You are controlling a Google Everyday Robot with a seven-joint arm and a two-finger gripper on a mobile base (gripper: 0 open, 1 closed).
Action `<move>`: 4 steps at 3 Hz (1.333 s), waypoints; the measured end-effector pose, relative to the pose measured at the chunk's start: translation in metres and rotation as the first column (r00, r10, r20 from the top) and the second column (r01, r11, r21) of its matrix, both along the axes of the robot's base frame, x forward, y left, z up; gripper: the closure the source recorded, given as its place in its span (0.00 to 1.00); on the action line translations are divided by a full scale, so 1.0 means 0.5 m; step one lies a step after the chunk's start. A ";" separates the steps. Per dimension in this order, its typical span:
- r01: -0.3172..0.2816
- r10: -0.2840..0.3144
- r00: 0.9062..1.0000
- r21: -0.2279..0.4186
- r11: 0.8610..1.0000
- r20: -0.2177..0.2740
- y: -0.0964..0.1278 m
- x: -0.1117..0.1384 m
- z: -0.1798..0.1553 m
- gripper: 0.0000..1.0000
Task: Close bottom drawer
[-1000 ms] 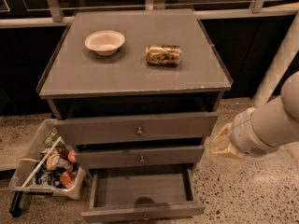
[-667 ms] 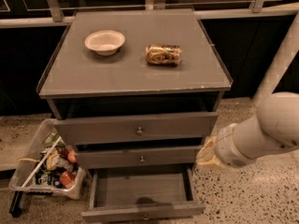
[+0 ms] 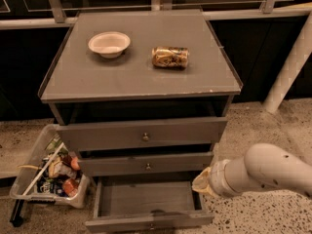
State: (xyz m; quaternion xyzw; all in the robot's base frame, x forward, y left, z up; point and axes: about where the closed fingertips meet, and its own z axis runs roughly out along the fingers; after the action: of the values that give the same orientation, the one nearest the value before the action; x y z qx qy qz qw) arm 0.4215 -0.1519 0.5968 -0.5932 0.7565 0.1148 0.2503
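Note:
The grey cabinet (image 3: 139, 77) has three drawers. The bottom drawer (image 3: 146, 200) is pulled out towards me, its flat grey tray showing and empty. Its thin low front (image 3: 117, 223) lies at the bottom edge of the view. The middle drawer (image 3: 146, 164) and the top drawer (image 3: 142, 133) stand slightly ajar. My white arm (image 3: 265, 170) comes in from the right. The gripper (image 3: 201, 183) is at its yellowish tip, just beside the right wall of the bottom drawer, above its rear right corner.
A white bowl (image 3: 109, 43) and a can lying on its side (image 3: 170, 56) are on the cabinet top. A clear bin of rubbish (image 3: 48, 172) stands on the floor to the left. A white post (image 3: 290, 67) leans at the right.
My arm has swung left and lower, bringing the gripper from beside the middle drawer to the right side of the bottom drawer. The drawer has not moved.

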 end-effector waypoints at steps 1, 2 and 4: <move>0.020 -0.020 0.999 0.005 1.000 0.026 -0.001 0.018 -0.004 1.00; 0.020 -0.020 0.999 0.005 1.000 0.025 0.000 0.018 -0.004 1.00; 0.064 -0.061 0.997 0.059 0.996 -0.051 -0.004 0.017 -0.234 1.00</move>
State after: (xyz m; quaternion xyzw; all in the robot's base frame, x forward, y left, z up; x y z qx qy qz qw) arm 0.4302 -0.1540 0.4798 -0.5585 0.7766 0.1445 0.2532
